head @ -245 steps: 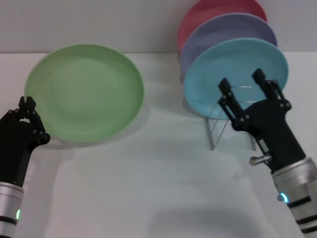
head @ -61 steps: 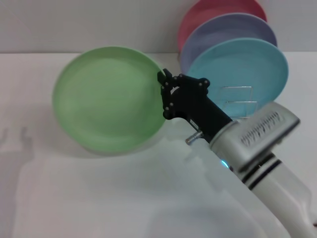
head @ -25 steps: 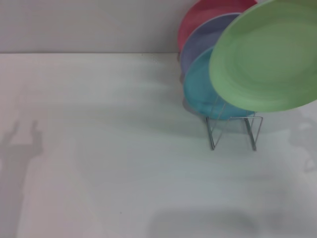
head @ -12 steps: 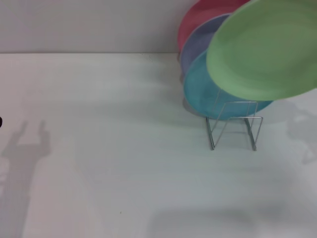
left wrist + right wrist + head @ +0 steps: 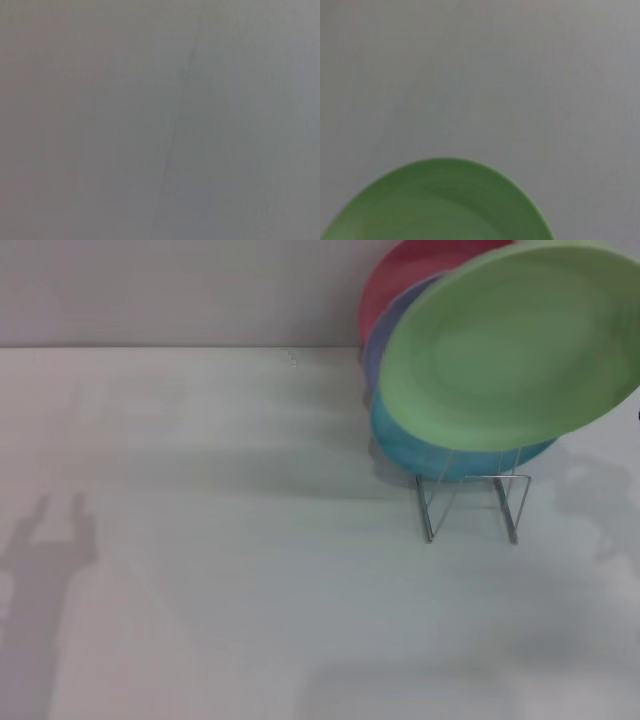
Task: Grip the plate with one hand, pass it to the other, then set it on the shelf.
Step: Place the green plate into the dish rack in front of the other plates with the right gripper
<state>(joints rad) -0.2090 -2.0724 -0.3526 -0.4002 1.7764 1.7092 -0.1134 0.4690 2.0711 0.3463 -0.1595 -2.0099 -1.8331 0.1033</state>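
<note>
We see the light green plate point(image 5: 510, 345) raised off the worktop point(image 5: 250, 570) at about two o'clock in the head view, tilted so that its hollow face looks toward us. It hangs in front of the plates already standing in the wire dish rack point(image 5: 470, 502), covering most of the light blue plate point(image 5: 440, 455), whose lower edge shows just below it. A sliver of the lavender plate point(image 5: 378, 335) shows at the green plate's nine o'clock side, and the red plate point(image 5: 415, 265) rises behind at eleven o'clock. The rack's two front loops stand on the worktop directly under the green plate, at its six o'clock, and we cannot tell whether the plate touches the rack. The plate's three o'clock edge runs out of the head view, so we cannot see what grips it there. In the right wrist view the plate's rim point(image 5: 440, 200) fills the near part of the picture, with plain grey surface beyond it. The left end effector stands part open and the right one is closed on the plate. The left wrist view shows only a plain grey surface.
</note>
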